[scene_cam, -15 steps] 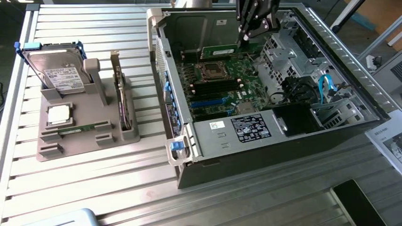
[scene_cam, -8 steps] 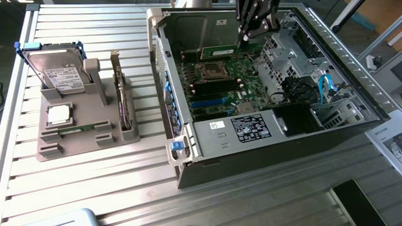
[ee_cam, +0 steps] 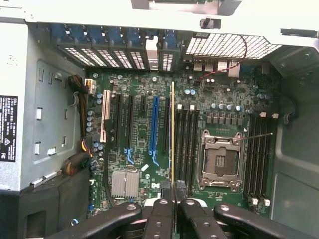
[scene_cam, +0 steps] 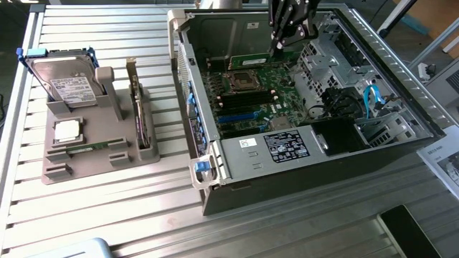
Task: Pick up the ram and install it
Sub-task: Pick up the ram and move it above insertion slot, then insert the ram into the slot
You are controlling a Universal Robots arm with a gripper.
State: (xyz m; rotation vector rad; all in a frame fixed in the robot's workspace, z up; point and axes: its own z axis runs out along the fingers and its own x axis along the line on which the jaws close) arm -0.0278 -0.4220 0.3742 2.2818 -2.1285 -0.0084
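The hand (scene_cam: pixel 282 44) is gripping the ram (scene_cam: pixel 251 61), its fingers nearly closed on the stick, and is holding it edge-down over the motherboard (scene_cam: pixel 248 102), toward twelve o'clock inside the open computer case (scene_cam: pixel 301 177) in the exterior view.

Workshop, slatted metal bench (scene_cam: pixel 107 215), opened computer case (scene_cam: pixel 287 188), parts fixture (scene_cam: pixel 90 161)

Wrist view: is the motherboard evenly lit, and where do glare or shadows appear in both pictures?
Wrist view: motherboard evenly lit, the computer case rim glares white. Exterior view: slatted table shines brightly; the case interior is dimmer.
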